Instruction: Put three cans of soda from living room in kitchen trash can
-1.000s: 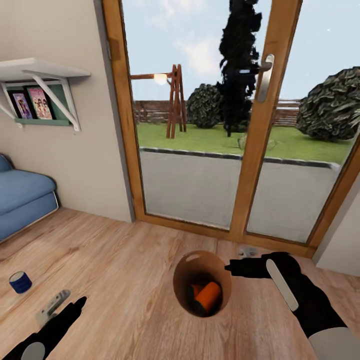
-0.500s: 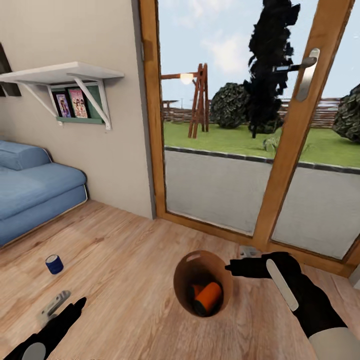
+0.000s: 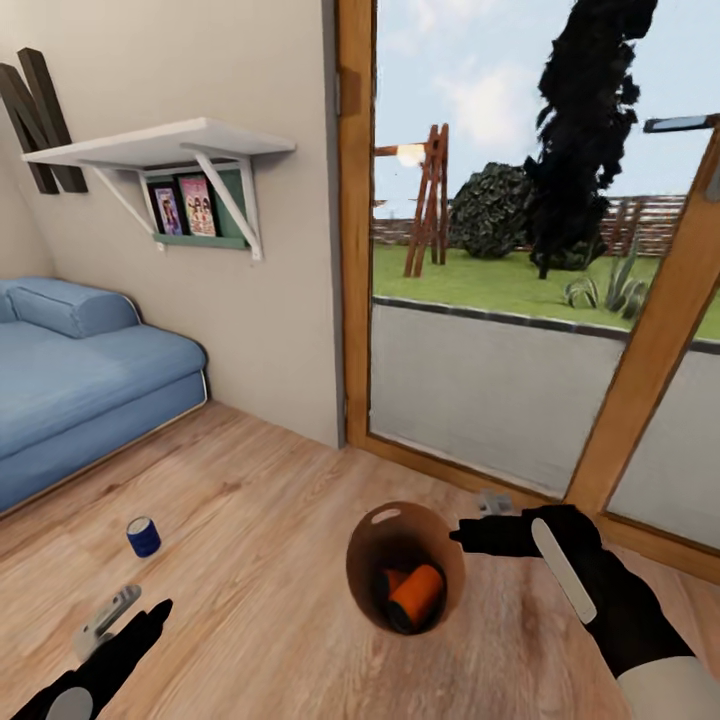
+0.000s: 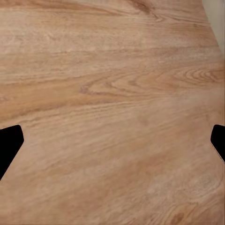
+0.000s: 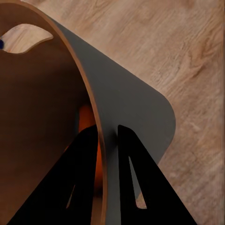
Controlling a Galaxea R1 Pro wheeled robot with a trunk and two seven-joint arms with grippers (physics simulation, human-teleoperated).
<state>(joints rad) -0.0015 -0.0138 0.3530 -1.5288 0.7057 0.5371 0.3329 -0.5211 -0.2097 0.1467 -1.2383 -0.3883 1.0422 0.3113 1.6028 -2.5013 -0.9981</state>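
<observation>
The tash can [image 3: 371, 541], grey outside and copper-brown inside, hangs just above the plank floor in the head view. My right gripper [image 3: 462, 535] is shut on its rim, one finger inside the wall and one outside [image 5: 108, 137]. Two orange soda cans [image 3: 416, 591] lie at its bottom, one partly behind the other; orange shows past the rim [image 5: 86, 117] in the right wrist view. The dark blue soda can [image 3: 143, 537] stands upright on the floor to the left. My left gripper [image 3: 128, 613] hangs low and open over bare planks [image 4: 114, 143], a little nearer than the blue can.
A blue sofa [image 3: 80, 375] stands at the left against the wall. Wood-framed glass doors [image 3: 620, 400] fill the back right, with a white shelf [image 3: 160, 145] of pictures on the wall beside them. Light wood floor [image 3: 250, 500] spreads between sofa and doors.
The head view has swung to the left, so sofa, shelf and blue can sit further right in the picture. Both arms and the held bin keep their places in view.
</observation>
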